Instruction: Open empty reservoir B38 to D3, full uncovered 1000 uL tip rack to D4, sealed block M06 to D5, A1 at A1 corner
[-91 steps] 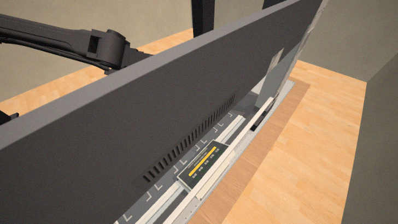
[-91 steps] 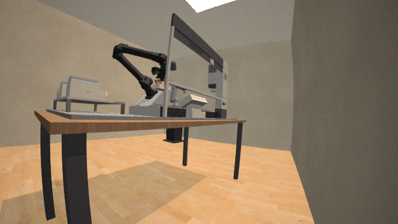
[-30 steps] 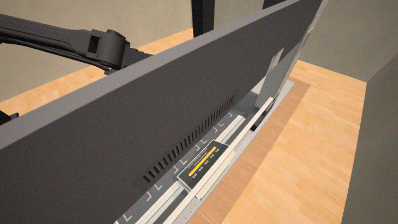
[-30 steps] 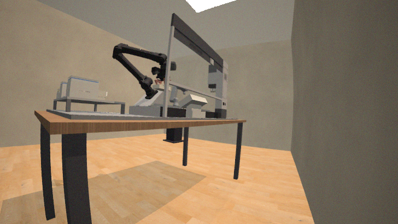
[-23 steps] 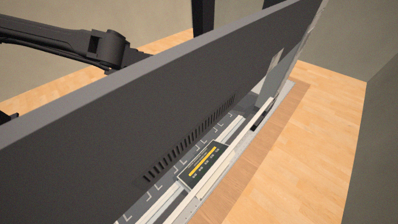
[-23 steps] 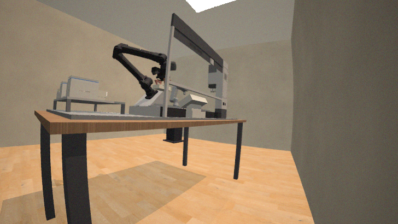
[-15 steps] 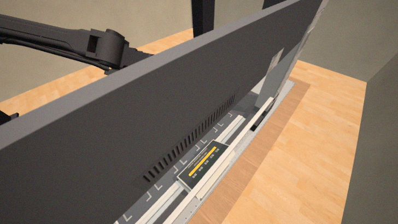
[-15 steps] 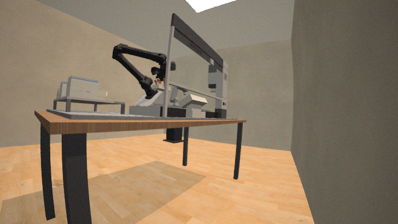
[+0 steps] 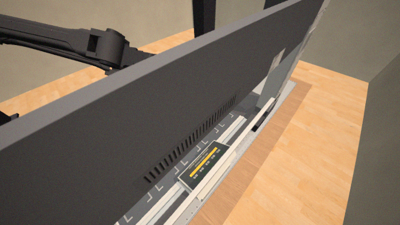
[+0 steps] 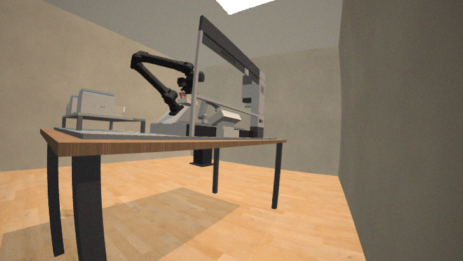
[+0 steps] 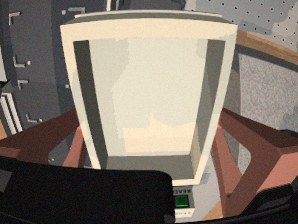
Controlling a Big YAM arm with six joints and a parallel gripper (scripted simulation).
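Note:
In the wrist view my gripper (image 11: 149, 110) is shut on a cream one-well reservoir (image 11: 147, 90). It is open and empty, and I look down into its single well. The reddish fingers clamp its two long sides. A small green screen on a separate device shows past its near end. In the exterior view my gripper (image 10: 183, 94) sits behind the enclosure's front post, above the deck. The reservoir's ID cannot be read.
The SHELF (image 10: 103, 118) stands at the left with pale boxed items (image 10: 96, 101) on it. A tall dark enclosure panel (image 9: 139, 111) hides most of the deck in the top view. Below it, white brackets (image 9: 201, 142) and a dark position label strip (image 9: 203, 165) show.

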